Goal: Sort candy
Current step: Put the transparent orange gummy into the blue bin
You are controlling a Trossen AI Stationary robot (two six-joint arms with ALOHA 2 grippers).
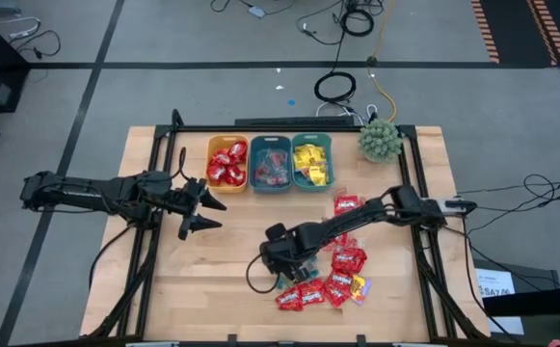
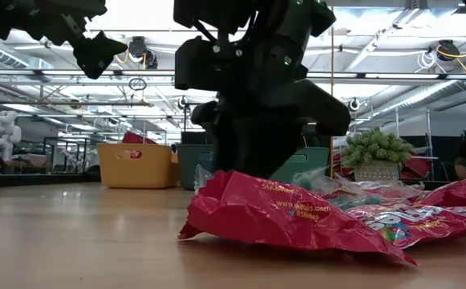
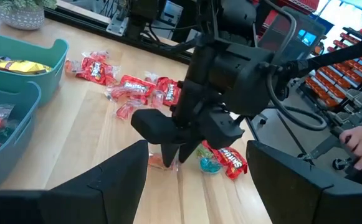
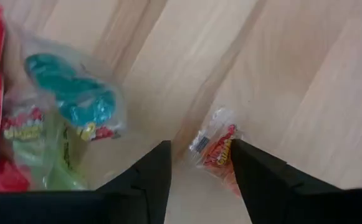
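Closing on one small clear-wrapped sweet is the step I judge to be in hand. In the right wrist view the piece lies flat on the table between the two dark fingers of the right end effector, which is down at the left edge of the loose pile, lower centre of the high view. Its fingers are partly open around the piece with a gap on the left side only; nothing is gripped yet. To do this well I would get the wrapper centred between the fingers, close gently until both tips catch the crinkled film, and lift straight up so that the teal-wrapped piece in the upper left of that picture is not dragged along.

Going from largest to smallest, there is one table. I see three bins in a row at upper centre of the high view: one orange bin holding red packets, and two teal bins, one with mixed small pieces and one with yellow packets. One green spiky plant stands at the upper right. The loose candy is roughly ten red packets, perhaps more where they overlap, one yellowish packet at the pile's lower right, and at least two tiny pieces.

The left end effector waits in the air left of centre, fingers spread wide and empty.
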